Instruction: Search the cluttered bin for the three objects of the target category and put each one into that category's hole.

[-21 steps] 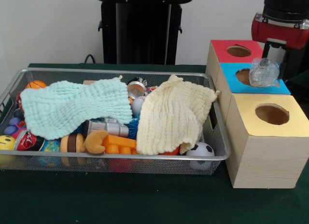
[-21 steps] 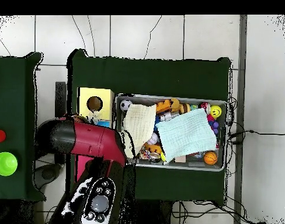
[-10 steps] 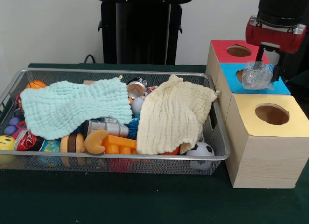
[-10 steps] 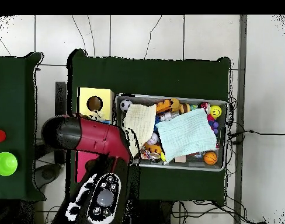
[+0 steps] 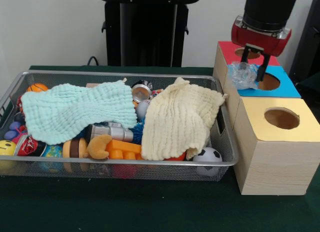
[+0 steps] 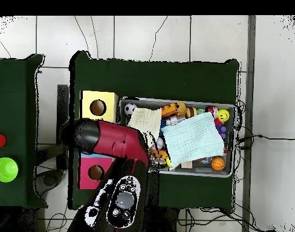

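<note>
Since the earlier frames the arm [image 6: 107, 142] has shifted slightly toward the bin, still over the blue box, carrying its load with it; the cloths and toys have not shifted.

Note the wire bin [image 5: 30, 167] first: a mint cloth [image 5: 75, 112] covers its left half and a cream cloth [image 5: 177, 119] drapes its right end, with a soccer ball [image 5: 207, 155] showing at the front right corner.

Beside the bin's right end stand the red box [image 5: 227, 49], the blue box [image 5: 245, 87] and the yellow box [image 5: 272, 142], each with a round hole.

The gripper [image 5: 252, 67] is closed on a crumpled clear plastic piece [image 5: 242, 74]. The piece hangs over the blue box's left edge, so the blue hole [image 5: 269, 82] lies just to its right in the front view, and the red hole [image 5: 247, 53] just behind.
</note>
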You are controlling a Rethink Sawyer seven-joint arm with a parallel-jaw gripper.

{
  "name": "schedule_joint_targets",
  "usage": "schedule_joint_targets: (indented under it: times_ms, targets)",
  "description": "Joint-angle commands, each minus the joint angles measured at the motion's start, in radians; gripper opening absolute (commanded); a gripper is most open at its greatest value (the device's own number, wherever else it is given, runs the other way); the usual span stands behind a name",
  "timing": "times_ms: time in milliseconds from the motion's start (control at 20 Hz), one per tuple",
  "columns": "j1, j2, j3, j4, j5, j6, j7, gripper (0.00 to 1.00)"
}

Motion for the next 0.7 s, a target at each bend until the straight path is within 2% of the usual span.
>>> schedule_joint_targets:
  times_ms: [50, 300, 700]
  targets:
    - [-0.042, 0.046, 0.058, 0.012, -0.089, 0.082, 0.038, 0.0]
    - [-0.045, 0.044, 0.077, 0.032, -0.105, 0.048, 0.03, 0.0]
    - [0.021, 0.045, 0.072, 0.069, -0.107, -0.013, 0.077, 0.0]
